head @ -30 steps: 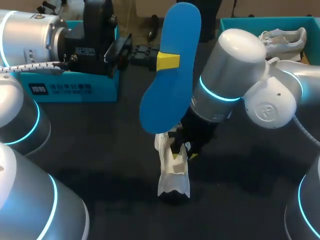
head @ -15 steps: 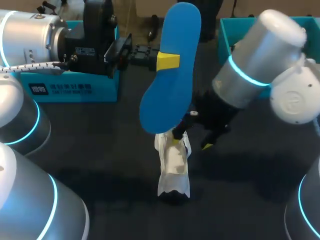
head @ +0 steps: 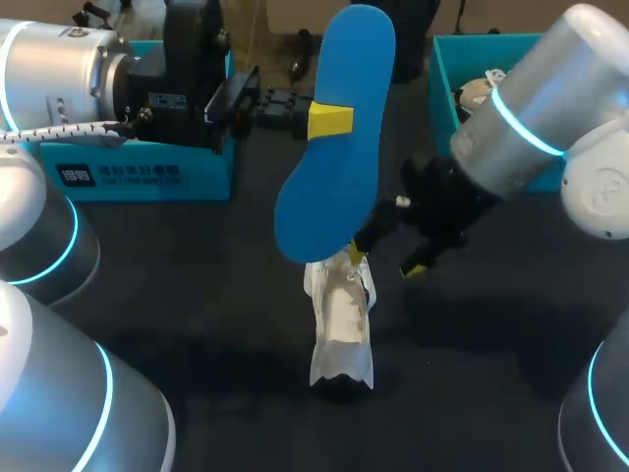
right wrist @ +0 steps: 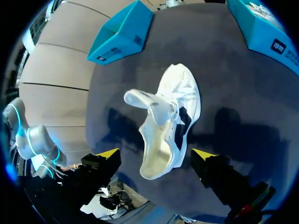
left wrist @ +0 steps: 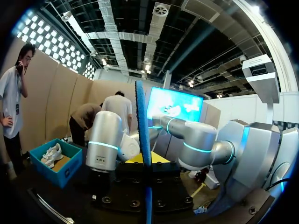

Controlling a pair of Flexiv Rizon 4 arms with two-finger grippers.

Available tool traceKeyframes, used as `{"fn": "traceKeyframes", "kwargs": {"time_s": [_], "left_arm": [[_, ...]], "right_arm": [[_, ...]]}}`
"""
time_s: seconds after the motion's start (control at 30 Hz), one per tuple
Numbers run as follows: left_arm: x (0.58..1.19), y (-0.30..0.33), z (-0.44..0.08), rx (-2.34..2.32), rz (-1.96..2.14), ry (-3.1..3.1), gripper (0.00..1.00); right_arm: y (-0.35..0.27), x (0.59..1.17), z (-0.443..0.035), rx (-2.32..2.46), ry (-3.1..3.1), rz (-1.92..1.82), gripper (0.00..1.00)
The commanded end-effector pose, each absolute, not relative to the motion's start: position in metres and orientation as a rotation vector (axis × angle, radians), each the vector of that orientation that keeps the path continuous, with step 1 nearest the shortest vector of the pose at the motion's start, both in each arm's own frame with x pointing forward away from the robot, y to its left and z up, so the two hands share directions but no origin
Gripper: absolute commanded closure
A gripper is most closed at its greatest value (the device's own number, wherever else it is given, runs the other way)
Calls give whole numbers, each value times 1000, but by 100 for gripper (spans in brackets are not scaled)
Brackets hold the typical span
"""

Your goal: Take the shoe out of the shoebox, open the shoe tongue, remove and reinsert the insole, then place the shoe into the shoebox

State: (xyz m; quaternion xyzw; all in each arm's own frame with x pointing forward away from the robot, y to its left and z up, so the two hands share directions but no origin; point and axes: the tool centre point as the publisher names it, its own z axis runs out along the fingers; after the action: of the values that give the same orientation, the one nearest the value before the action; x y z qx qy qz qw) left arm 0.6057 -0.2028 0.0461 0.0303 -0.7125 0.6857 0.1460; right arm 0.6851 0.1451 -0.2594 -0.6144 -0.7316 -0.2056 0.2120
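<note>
L pincer (head: pixel 329 120): clenched on the blue insole (head: pixel 334 147). One yellow tip shows on its face in the head view. In my L wrist view the insole (left wrist: pixel 142 130) runs edge-on straight out ahead.
R pincer (right wrist: pixel 155 156): released, fingers wide, nothing in them. It hangs over the shoe.
White shoe (right wrist: pixel 173 116): lies on the dark table (head: pixel 197 295) right under R pincer, apart from both tips. Mouth is open and the tongue (right wrist: pixel 145 100) is flipped up and out.
Step, I judge: insole is out, so re-insert comes next.
How to do it well: R pincer should drop to the collar or tongue and pin the shoe so it can't skid. L pincer tilts the insole wide end first into the mouth and slides it fwd along the sole. Let go only once the heel end sits flat.
Watch: the insole's low end hangs just beside R pincer (head: pixel 385 264) in the head view, so the arms could clash. I should move one at a time.
Room: open table all round the shoe, no edge near.
Boxes: teal shoebox (head: pixel 444 74) beyond R pincer, another shoe inside. Second teal box (head: pixel 147 177) under my L arm. Both well apart from the shoe.
</note>
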Motion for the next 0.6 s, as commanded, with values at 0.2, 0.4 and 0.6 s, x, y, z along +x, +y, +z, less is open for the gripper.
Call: {"fn": "traceKeyframes", "kwargs": {"time_s": [0.2, 0.4, 0.6], "left_arm": [[606, -205, 46, 85, 1973, -2052, 100], [606, -205, 46, 85, 1973, -2052, 100], [606, -205, 46, 85, 1973, -2052, 100]], "right_arm": [[109, 694, -233, -1432, -1802, -1002, 0], [99, 706, -211, -1355, -1727, -1072, 0], [96, 720, -182, -1317, -1694, -1107, 0]]}}
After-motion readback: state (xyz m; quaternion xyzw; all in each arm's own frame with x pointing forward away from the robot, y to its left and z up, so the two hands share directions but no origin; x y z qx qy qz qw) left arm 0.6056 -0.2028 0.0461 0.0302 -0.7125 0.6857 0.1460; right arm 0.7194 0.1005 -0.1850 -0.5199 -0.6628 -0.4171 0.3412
